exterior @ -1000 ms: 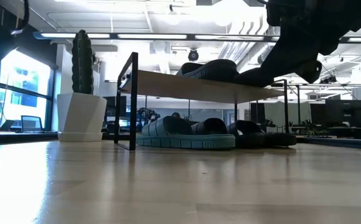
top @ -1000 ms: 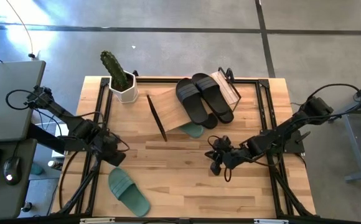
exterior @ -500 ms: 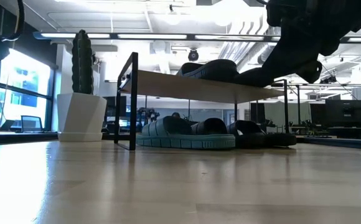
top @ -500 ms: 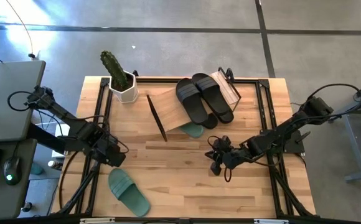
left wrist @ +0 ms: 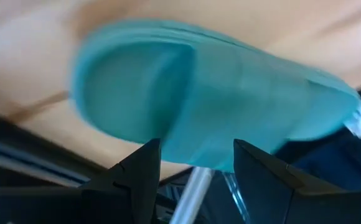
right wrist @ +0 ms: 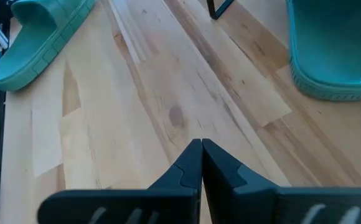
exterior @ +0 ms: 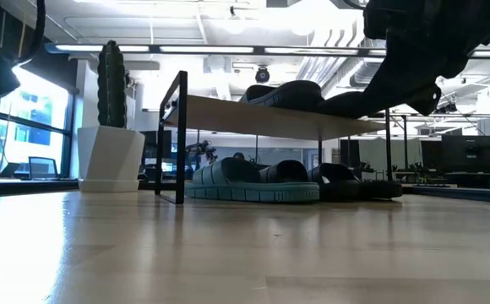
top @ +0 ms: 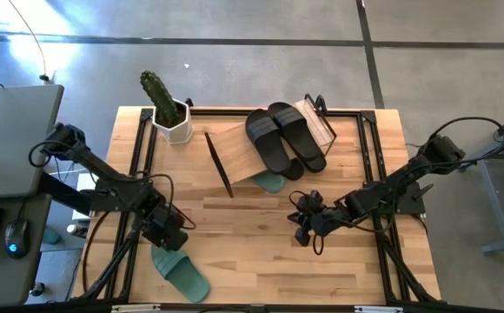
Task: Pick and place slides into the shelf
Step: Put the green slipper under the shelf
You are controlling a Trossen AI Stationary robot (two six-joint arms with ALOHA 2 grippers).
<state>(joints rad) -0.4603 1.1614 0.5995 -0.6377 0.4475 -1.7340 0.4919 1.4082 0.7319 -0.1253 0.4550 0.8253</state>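
Note:
A sage green slide (top: 182, 271) lies flat on its sole near the table's front left corner. My left gripper (top: 170, 236) hovers open just above its far end; in the left wrist view the slide (left wrist: 211, 99) fills the picture beyond the spread fingers (left wrist: 144, 163). The shelf (top: 239, 155) stands at the back middle with two black slides (top: 285, 137) on its top board. Another green slide (exterior: 245, 181) and black slides (exterior: 351, 181) rest under it. My right gripper (top: 308, 224) is shut and holds nothing above the table at middle right.
A white pot with a cactus (top: 170, 115) stands at the back left, beside the shelf. Bare wooden tabletop (top: 252, 252) lies between the two grippers. The black table frame (top: 382, 252) runs along the table's sides.
My left gripper has gone down and toward the table's near edge, to just over the green slide, and has tipped more steeply downward. Its fingers have stayed open. The slide has not moved.

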